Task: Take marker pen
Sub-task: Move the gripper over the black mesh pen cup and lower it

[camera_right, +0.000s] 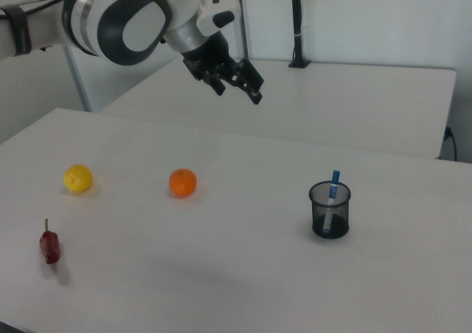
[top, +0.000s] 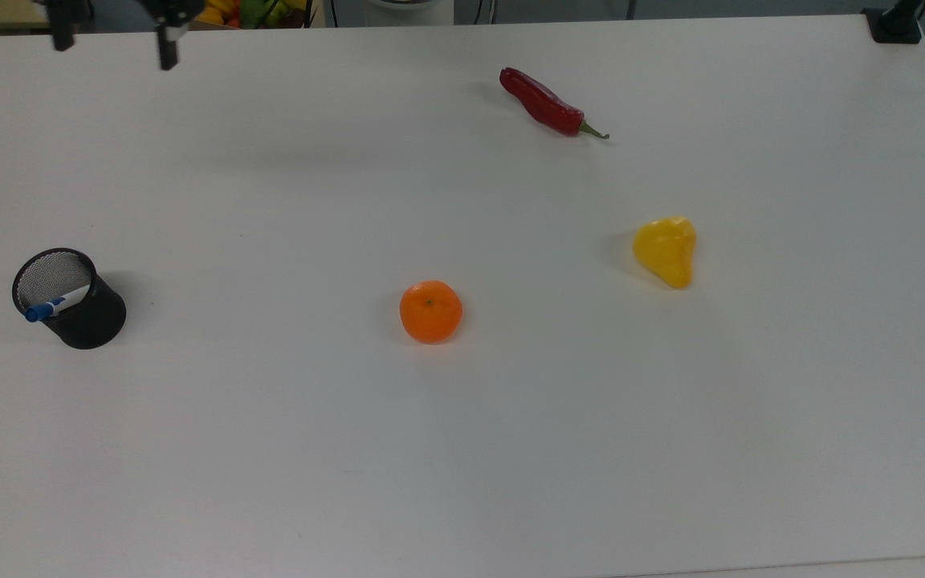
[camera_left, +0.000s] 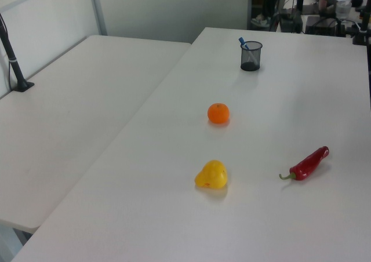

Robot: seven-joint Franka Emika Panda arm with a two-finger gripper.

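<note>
The claw (camera_right: 237,87) is hanging spread apart above the table (camera_right: 221,274), while the marker (camera_right: 333,188) is standing in the cup (camera_right: 330,211).

arm (camera_right: 125,20): glossy white shells | dark grey joint face | tool (camera_right: 237,84): black

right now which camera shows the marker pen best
The right view: the marker pen stands nearly upright in the mesh pen cup, cap up, most of its barrel showing. The top view shows the cap and a little barrel at the rim; the left view shows a small blue tip.
</note>
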